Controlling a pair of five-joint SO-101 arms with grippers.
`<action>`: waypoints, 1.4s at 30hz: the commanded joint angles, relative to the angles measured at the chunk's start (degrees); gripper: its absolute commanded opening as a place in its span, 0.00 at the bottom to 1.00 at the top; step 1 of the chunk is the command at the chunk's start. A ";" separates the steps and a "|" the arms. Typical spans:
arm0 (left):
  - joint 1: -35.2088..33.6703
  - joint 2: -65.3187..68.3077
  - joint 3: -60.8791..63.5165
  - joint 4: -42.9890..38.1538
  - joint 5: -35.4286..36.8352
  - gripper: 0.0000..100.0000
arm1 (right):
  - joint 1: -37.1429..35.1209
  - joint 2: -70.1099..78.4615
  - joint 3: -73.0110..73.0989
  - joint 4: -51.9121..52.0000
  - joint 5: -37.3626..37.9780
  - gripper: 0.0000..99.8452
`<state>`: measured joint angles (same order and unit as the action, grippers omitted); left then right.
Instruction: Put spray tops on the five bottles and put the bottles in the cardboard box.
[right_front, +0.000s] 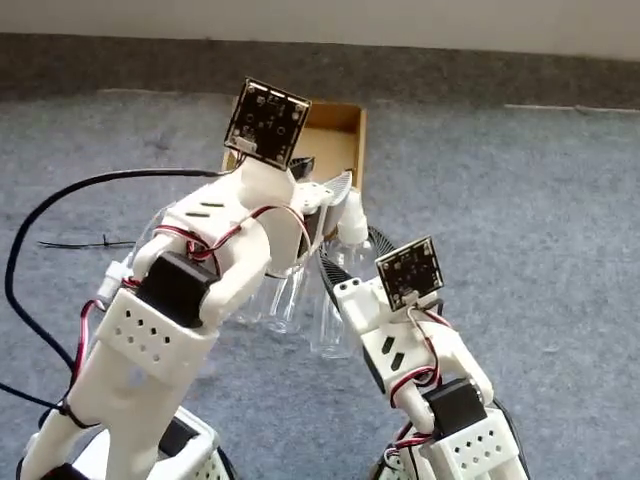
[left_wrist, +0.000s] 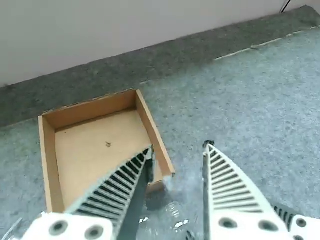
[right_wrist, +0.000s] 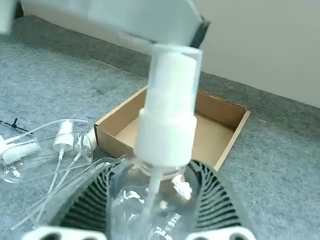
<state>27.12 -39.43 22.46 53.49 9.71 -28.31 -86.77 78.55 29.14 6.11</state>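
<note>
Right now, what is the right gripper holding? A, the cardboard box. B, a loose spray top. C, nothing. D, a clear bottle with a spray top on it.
D: the right gripper is closed around a clear bottle with a white spray top seated on its neck.

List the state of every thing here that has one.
cardboard box, open and empty
bottle, upright, spray top on its neck
right end effector, shut on the bottle
left end effector, open
loose spray tops, lying on their sides
</note>
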 joint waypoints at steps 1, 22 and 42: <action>2.86 -1.36 -0.66 -1.23 -0.44 0.16 | 0.75 -0.92 -1.01 -1.19 -0.53 0.00; -18.51 -6.64 -3.47 7.30 -9.23 0.16 | 1.98 -0.48 -1.98 -2.24 -0.26 0.00; -47.08 -7.16 44.79 -10.81 -9.58 0.16 | -0.66 66.24 -46.11 -28.18 -0.09 0.00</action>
<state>-19.03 -45.85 64.92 48.31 0.57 -27.25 -30.68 44.09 3.03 6.20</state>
